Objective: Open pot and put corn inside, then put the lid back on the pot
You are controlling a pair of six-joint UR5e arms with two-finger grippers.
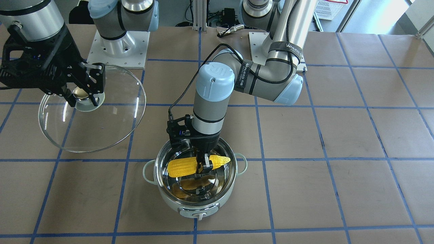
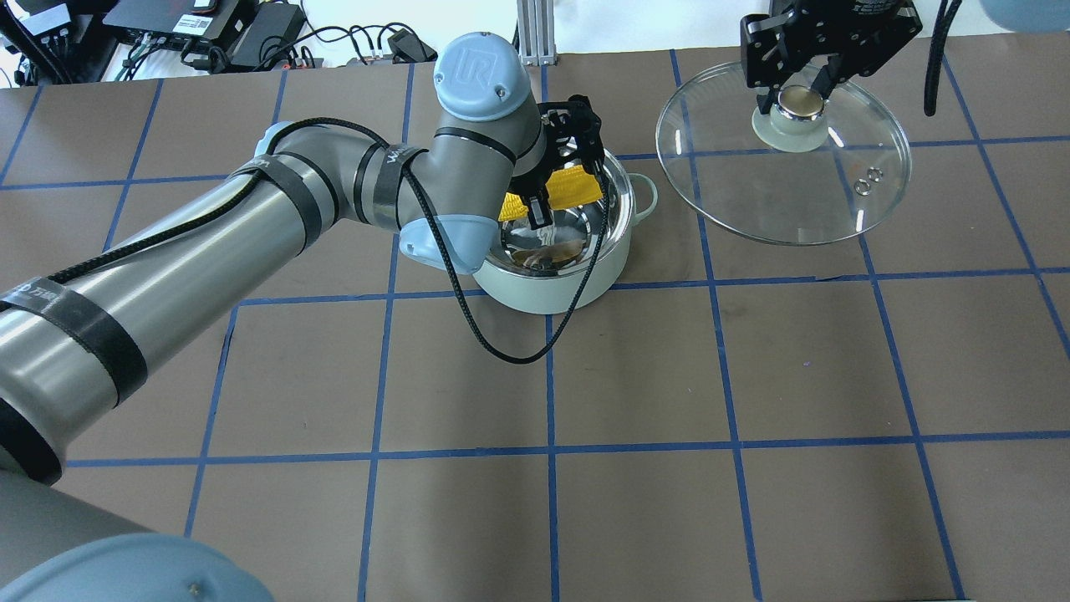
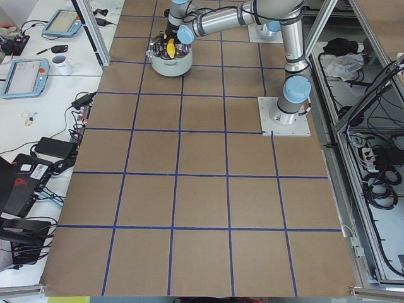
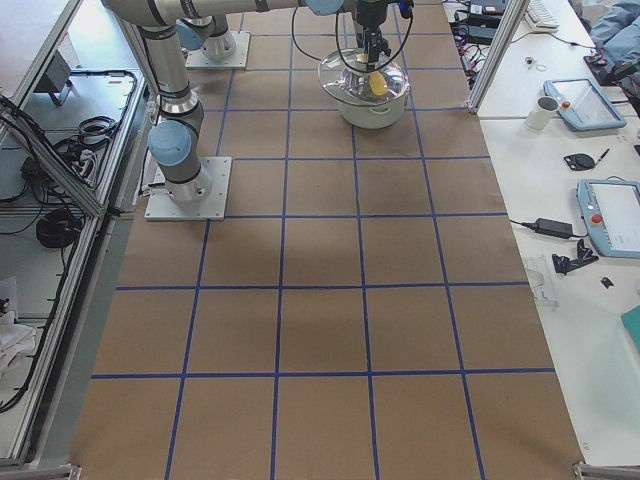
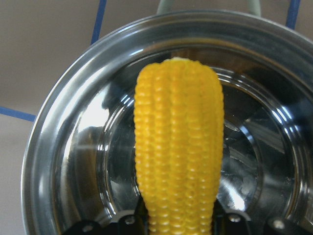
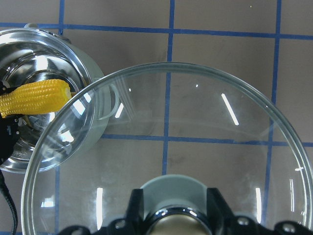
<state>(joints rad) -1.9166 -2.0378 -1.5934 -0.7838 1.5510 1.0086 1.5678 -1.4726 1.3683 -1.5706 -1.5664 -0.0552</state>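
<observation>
The pale-green pot (image 1: 196,206) stands open, its steel inside showing (image 5: 73,161). My left gripper (image 1: 204,166) is shut on the yellow corn (image 1: 181,166) and holds it level over the pot's mouth, above the bottom. The corn also shows in the left wrist view (image 5: 178,147), in the overhead view (image 2: 575,186) and in the right wrist view (image 6: 36,96). My right gripper (image 1: 83,95) is shut on the knob of the glass lid (image 1: 112,128) and holds the lid in the air beside the pot. The lid also shows in the overhead view (image 2: 794,201) and in the right wrist view (image 6: 195,147).
The table is covered in brown paper with a blue tape grid (image 2: 552,451). The two arm bases (image 1: 118,45) stand at the robot's side of the table. A black cable (image 2: 501,351) loops from the left arm down to its gripper.
</observation>
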